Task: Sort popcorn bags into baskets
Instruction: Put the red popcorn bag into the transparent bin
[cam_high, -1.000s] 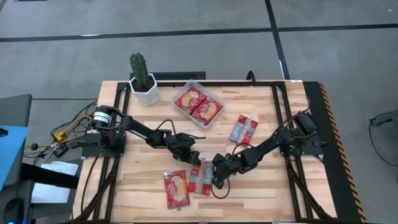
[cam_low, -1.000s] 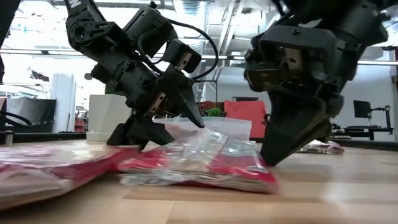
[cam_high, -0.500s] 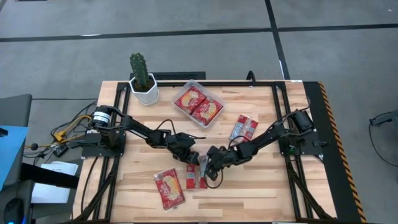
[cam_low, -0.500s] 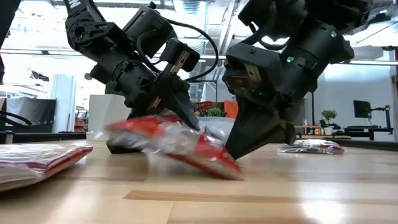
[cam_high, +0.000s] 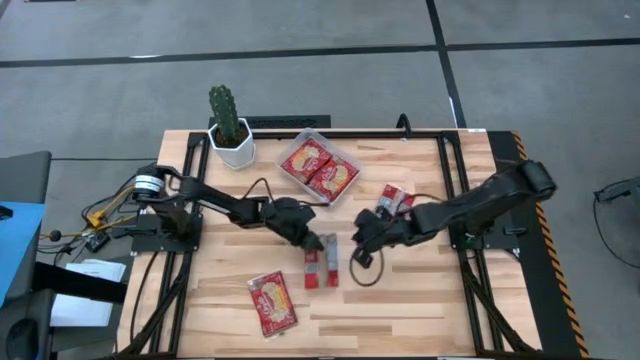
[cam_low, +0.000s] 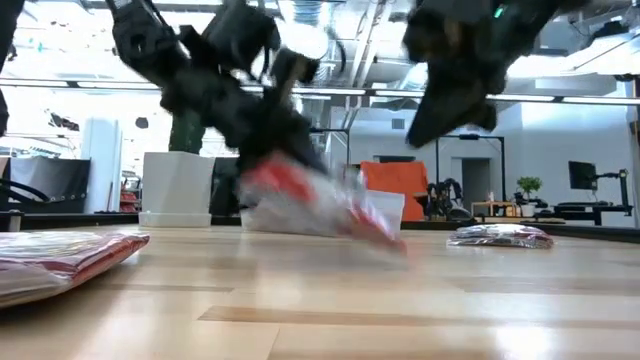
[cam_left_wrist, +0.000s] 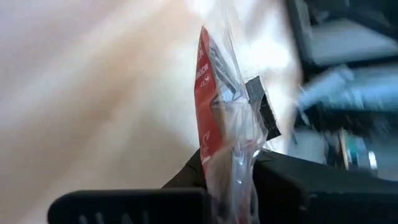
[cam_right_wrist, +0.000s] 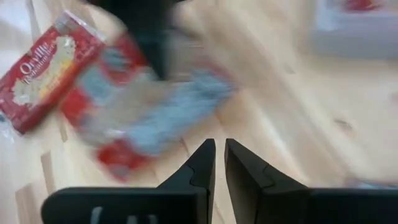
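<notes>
The left gripper (cam_high: 318, 246), near the worktop's middle, clenches a popcorn bag (cam_high: 320, 267) by one end, probably to carry it to the clear basket (cam_high: 320, 166) by the far edge, while the right gripper (cam_high: 362, 232), fingers nearly closed and empty, hangs beside it.

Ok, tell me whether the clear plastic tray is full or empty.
Partly filled: the clear plastic tray holds two red popcorn bags lying flat side by side, covering most of its floor.

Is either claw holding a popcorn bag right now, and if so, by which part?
The left claw grips a popcorn bag by its clear end, near the table's middle. The right claw, beside it, is shut and holds nothing.
</notes>
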